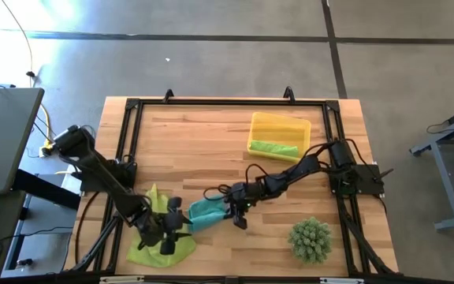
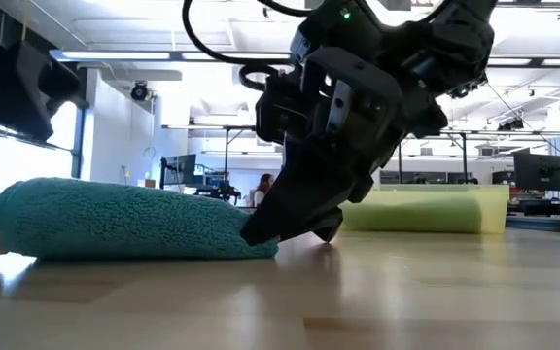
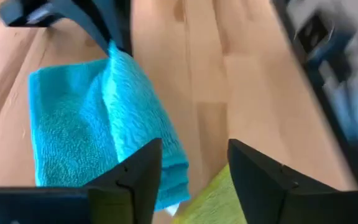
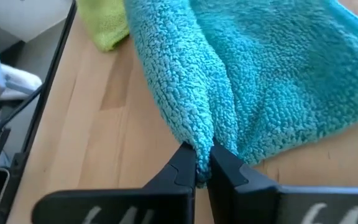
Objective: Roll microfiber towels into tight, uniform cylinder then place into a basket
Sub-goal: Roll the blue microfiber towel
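Observation:
The teal towel (image 1: 203, 211) lies partly folded on the table near the front middle; it also shows in the low view (image 2: 115, 222). My right gripper (image 1: 232, 211) is shut on its right end. My left gripper (image 1: 170, 229) is open, just left of the teal towel and above a flat lime-green towel (image 1: 158, 246); its fingers (image 3: 135, 180) hold nothing. A second lime-green towel (image 1: 273, 147) lies rolled in the yellow basket (image 1: 288, 121) at the back right. My right gripper pinches a bunched ridge of the teal towel (image 4: 199, 144) between its two fingertips, at the towel's end toward the table's right. The fingers slant down from the right, low over the table (image 2: 290, 231). The rest of the towel lies slack on the table.
A spiky green ball-shaped plant (image 1: 310, 239) stands at the front right. A black frame (image 1: 128, 142) runs around the wooden table top. Bare wood lies between the teal towel and the basket.

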Available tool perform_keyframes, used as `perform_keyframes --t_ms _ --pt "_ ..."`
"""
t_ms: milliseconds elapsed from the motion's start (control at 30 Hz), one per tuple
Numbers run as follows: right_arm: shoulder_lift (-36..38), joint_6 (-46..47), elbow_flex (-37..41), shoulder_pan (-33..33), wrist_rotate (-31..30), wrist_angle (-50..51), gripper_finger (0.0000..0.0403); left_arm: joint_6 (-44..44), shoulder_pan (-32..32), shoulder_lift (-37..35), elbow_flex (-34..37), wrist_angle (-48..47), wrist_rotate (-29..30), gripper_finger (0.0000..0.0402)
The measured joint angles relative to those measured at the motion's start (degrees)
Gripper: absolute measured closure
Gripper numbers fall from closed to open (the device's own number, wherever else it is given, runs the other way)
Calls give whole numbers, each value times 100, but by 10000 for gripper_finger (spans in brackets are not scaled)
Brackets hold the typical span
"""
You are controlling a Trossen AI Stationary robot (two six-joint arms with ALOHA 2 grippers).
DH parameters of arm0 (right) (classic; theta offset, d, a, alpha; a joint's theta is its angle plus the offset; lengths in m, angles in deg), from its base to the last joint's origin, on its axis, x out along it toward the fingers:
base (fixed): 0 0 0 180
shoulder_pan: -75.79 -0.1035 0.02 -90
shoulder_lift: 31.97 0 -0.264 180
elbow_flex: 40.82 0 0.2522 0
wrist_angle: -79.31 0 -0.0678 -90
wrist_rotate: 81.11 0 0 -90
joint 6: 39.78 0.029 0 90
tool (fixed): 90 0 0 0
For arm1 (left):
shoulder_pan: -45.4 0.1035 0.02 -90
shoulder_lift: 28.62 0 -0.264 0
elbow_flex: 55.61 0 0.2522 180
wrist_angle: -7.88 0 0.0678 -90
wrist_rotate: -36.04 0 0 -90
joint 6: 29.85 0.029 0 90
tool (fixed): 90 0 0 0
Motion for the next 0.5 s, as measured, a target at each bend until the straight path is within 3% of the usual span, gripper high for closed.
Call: perform_keyframes --t_ms 167,500 --pt "7 524 -7 66 -53 19 398 659 -37 450 0 34 254 205" --pt "7 603 -9 72 -49 19 398 1297 -37 1258 -4 763 1300 202"
